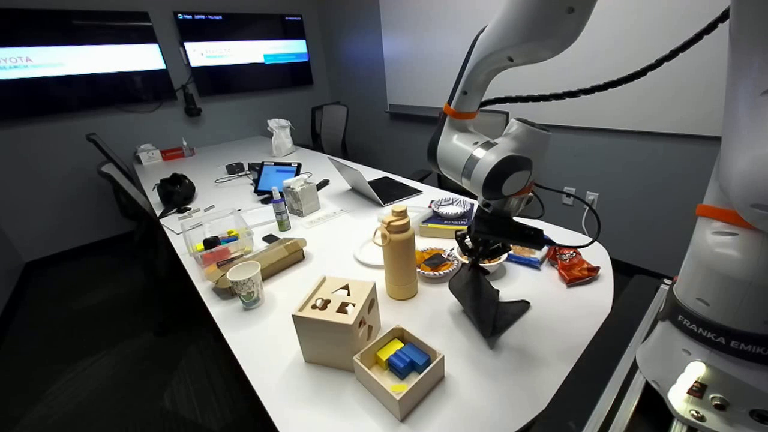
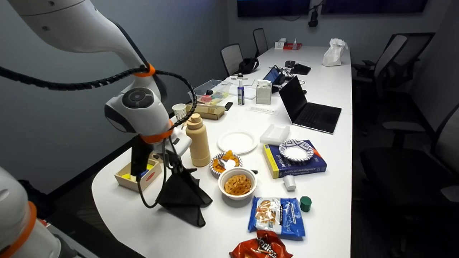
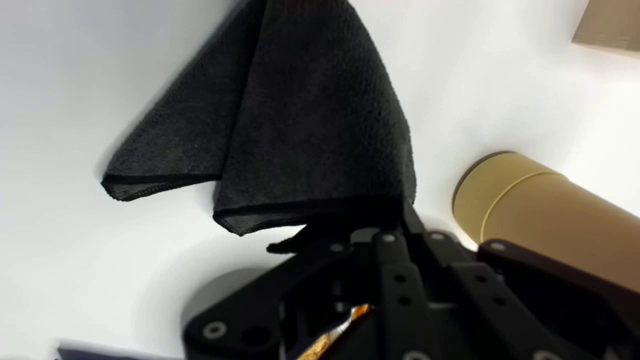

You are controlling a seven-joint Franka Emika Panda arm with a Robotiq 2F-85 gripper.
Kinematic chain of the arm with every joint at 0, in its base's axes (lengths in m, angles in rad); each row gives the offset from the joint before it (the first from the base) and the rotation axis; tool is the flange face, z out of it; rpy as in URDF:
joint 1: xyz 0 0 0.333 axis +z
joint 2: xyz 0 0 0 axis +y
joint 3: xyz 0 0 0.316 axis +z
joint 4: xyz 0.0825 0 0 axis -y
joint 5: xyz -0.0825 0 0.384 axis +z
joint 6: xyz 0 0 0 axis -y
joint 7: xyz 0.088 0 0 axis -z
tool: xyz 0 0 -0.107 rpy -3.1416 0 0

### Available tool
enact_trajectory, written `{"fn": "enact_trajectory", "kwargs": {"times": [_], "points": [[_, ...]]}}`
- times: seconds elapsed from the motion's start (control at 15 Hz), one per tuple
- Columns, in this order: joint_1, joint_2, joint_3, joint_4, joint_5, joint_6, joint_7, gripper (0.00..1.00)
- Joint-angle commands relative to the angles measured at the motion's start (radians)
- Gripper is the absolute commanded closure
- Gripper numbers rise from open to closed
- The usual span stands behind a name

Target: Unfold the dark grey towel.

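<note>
The dark grey towel [image 1: 485, 303] hangs from my gripper [image 1: 474, 263] above the near end of the white table. It also shows in an exterior view [image 2: 184, 197], with pointed corners hanging down. In the wrist view the towel [image 3: 315, 115] drops away in overlapping folded layers, with two free corners at the left. The gripper [image 3: 395, 222] is shut on the towel's upper edge. The lower corners are at or close to the tabletop; I cannot tell whether they touch it. The pinched part is hidden between the fingers.
A tan bottle [image 1: 400, 258] stands close beside the gripper. A bowl of cookies [image 2: 237, 182] and a patterned bowl [image 2: 217, 163] of orange food sit behind the towel. A wooden tray of blocks [image 1: 399, 369], a shape box [image 1: 336, 324] and snack bags [image 2: 276, 216] lie around.
</note>
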Motion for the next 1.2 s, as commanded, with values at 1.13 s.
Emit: {"fn": "enact_trajectory", "kwargs": {"times": [1.13], "points": [[0.223,-0.461,0.191,-0.11,0.419,0.292,-0.181,0.99]]}}
